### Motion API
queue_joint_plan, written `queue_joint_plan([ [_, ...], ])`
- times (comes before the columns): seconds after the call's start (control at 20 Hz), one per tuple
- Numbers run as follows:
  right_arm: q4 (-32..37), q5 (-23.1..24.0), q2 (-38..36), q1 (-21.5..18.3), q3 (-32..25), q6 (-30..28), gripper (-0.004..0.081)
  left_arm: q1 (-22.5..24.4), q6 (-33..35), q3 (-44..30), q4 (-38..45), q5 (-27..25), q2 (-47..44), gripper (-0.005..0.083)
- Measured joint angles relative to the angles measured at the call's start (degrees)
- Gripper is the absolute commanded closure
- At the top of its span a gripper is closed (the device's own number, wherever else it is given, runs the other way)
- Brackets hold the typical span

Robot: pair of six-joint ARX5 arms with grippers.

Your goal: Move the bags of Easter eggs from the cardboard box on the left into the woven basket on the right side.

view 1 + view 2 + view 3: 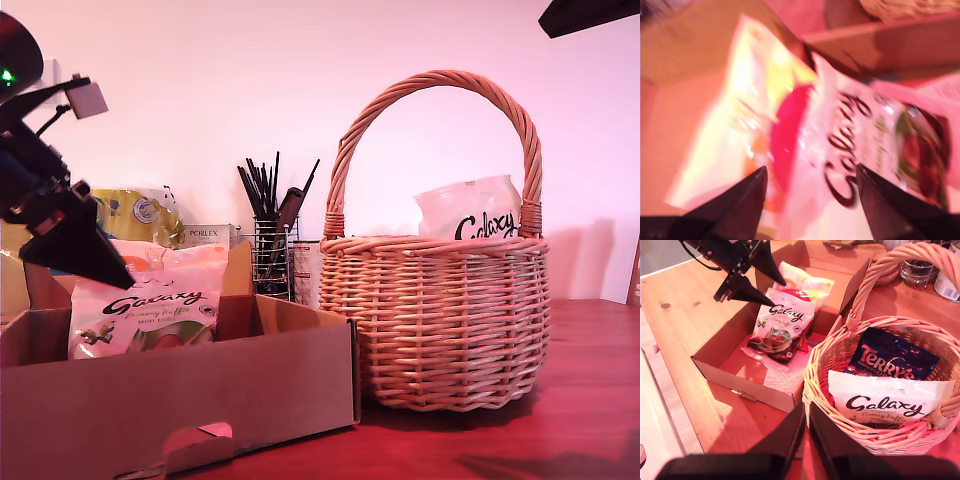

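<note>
The cardboard box [250, 390] [720, 355] sits at the exterior view's left. In it a white Galaxy bag [150, 310] [780, 325] [850, 145] leans upright. A red-white-orange bag [150, 255] [807, 282] stands behind it. My first gripper [810, 172] [779, 293] [100, 262] hovers open at the Galaxy bag's top edge, a finger on either side. The woven basket [440, 320] [825, 355] at the exterior view's right holds another Galaxy bag [470, 210] [885, 402] and a dark blue Terry's bag [890, 357]. My second gripper [806, 440] is shut, empty, high above the basket's near rim.
Behind the box stand a wire mesh holder of black brushes [270, 250], a small white Porlex box [205, 235] and a large yellow package [135, 212]. All rest on a wooden table [580, 400]. The basket's tall handle [440, 85] arches over its opening.
</note>
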Motion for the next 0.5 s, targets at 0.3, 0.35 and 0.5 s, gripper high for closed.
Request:
queue_joint_plan([
  [0.3,0.04,0.0,0.0,0.0,0.0,0.02,0.0783,0.0,0.09,0.02,-3.89,1.68,3.78,0.0294],
  [0.35,0.07,0.02,0.0,0.0,0.0,0.02,0.0783,0.0,0.09,0.02,-4.92,2.21,4.17,0.0295],
  [0.5,0.09,0.02,0.0,0.0,0.0,0.0,0.0783,-0.07,-1.38,0.02,-6.27,4.55,4.42,0.0296],
])
